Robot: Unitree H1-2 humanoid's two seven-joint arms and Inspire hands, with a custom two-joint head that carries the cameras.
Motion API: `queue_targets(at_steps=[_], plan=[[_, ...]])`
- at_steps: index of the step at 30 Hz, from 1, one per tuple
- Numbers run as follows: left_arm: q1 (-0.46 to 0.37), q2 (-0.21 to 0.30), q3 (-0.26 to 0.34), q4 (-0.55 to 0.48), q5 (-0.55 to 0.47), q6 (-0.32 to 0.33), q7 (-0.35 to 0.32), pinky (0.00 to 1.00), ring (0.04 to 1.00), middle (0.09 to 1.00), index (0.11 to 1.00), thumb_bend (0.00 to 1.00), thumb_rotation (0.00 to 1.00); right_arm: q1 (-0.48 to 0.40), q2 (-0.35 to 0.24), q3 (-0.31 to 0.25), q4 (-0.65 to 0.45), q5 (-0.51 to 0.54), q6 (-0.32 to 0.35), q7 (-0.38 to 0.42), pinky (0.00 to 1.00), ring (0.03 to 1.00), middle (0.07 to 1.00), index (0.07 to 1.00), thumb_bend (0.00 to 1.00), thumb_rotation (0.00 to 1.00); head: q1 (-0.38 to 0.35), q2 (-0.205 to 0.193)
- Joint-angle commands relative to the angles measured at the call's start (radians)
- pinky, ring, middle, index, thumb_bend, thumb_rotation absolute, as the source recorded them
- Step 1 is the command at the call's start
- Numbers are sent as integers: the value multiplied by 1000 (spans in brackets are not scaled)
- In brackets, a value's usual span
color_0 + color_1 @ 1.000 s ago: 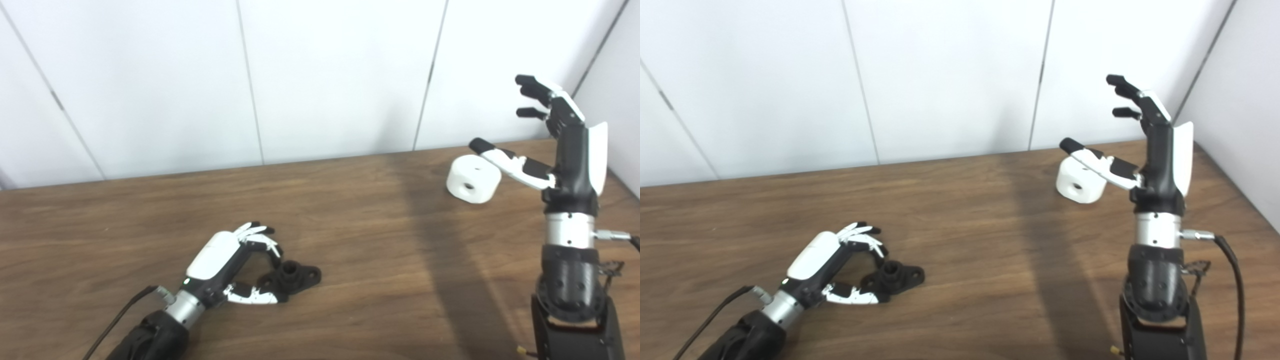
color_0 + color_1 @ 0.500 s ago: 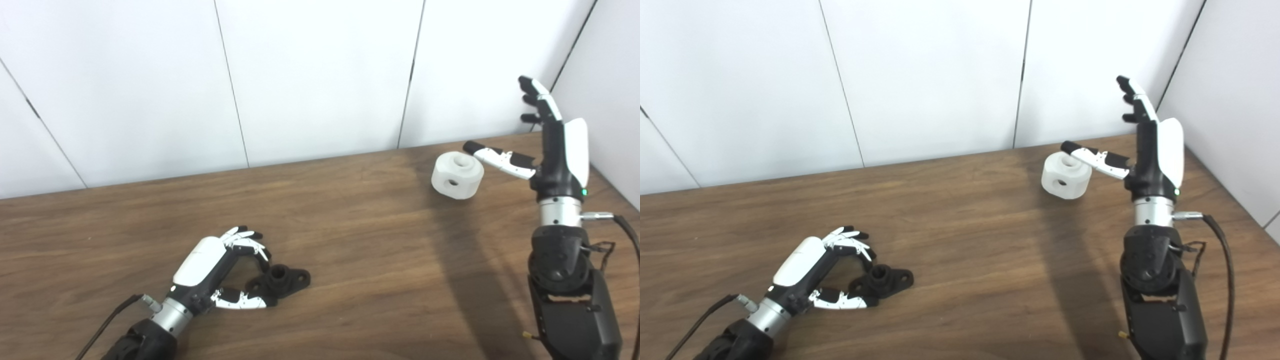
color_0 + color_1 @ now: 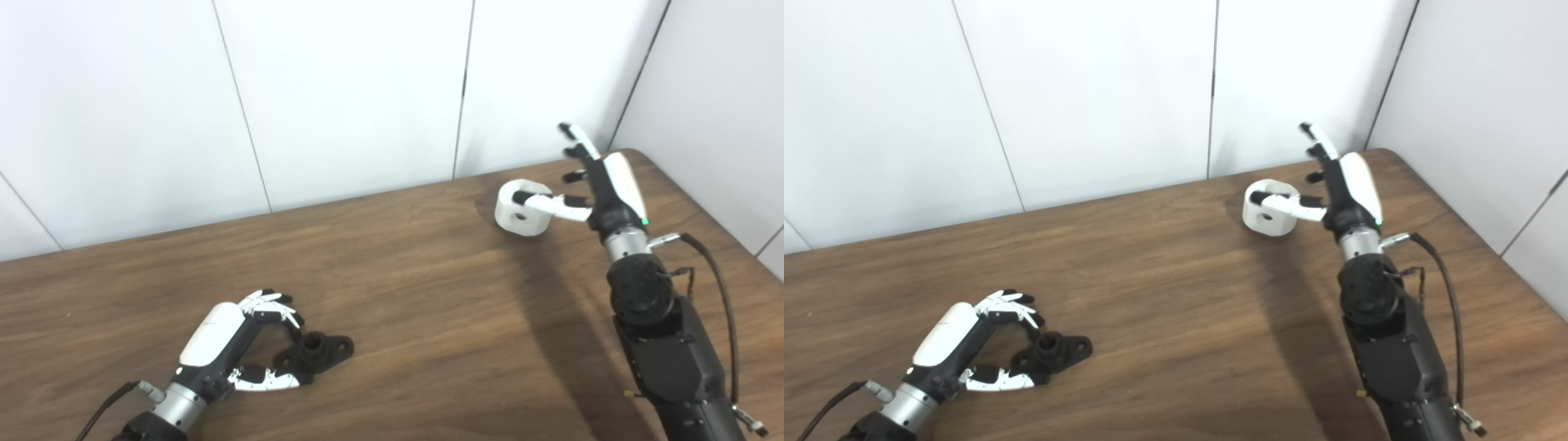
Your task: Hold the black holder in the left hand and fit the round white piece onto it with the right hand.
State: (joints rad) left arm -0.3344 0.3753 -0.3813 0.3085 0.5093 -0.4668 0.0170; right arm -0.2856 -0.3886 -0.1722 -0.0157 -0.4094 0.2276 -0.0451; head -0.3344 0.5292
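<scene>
Approach underway, only black holder gripped. Black holder (image 3: 318, 350) on table (image 3: 429, 318) at 7 o'clock, left hand (image 3: 236, 343) closed on it, held between thumb and fingers. Round white piece (image 3: 522, 207) at 2 o'clock; right hand (image 3: 597, 184) spread, thumb across it. We should close fingers behind piece before lifting, else it rolls.

Brown wood-grain table (image 3: 429, 306); white panelled wall (image 3: 343, 92) behind.

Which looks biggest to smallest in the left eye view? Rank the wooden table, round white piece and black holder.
1. Brown wooden table, by far.
2. Round white plastic piece.
3. Black plastic holder, about alike in size though nearer the camera, so that order is unsure.
</scene>
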Motion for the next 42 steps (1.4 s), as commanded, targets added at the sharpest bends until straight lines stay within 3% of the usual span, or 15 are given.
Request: queue_targets(at_steps=[1,6,12,23,25,27,29,32,36,42], plan=[[4,25,6,-8,-1,-2,-7,911,835,657,481,521,44,-39,-36,-9,-11,15,2,1,634,880,972,939,940,468,-2,3],[2,25,4,0,-7,-3,-5,918,835,657,481,521,44,-39,-51,-4,14,33,12,10,571,872,994,944,970,475,-3,-4],[4,21,11,-6,-2,-2,-12,915,834,656,481,521,44,-43,-67,5,49,33,-2,5,601,881,995,945,959,448,-1,-8],[3,32,4,-2,-14,-2,-7,910,825,654,481,521,44,-45,-76,12,74,34,-45,-35,552,876,1000,947,921,403,-25,-17],[2,35,2,-2,-18,-2,-8,910,827,655,481,520,43,-47,-79,19,77,17,-40,-45,589,899,1000,943,911,396,-29,-24],[3,36,4,-4,-19,-3,-12,904,826,654,481,520,44,-50,-84,29,80,-2,-31,-50,726,974,1000,939,900,395,-33,-25],[5,37,6,-9,-18,-3,-15,900,821,651,481,520,43,-55,-91,43,93,-27,-38,-63,788,990,993,930,902,400,-37,-23],[8,36,14,-18,-16,-2,-26,896,812,649,481,520,43,-64,-105,64,119,-64,-48,-80,824,999,984,910,904,394,-37,-24],[10,34,22,-24,-19,-2,-38,897,809,653,481,520,43,-75,-129,103,153,-126,-42,-94,943,1000,976,890,940,458,-38,-24],[9,32,29,-33,-21,-3,-40,889,801,647,481,520,43,-91,-147,136,186,-167,-30,-99,995,1000,980,860,990,504,-41,-23]])
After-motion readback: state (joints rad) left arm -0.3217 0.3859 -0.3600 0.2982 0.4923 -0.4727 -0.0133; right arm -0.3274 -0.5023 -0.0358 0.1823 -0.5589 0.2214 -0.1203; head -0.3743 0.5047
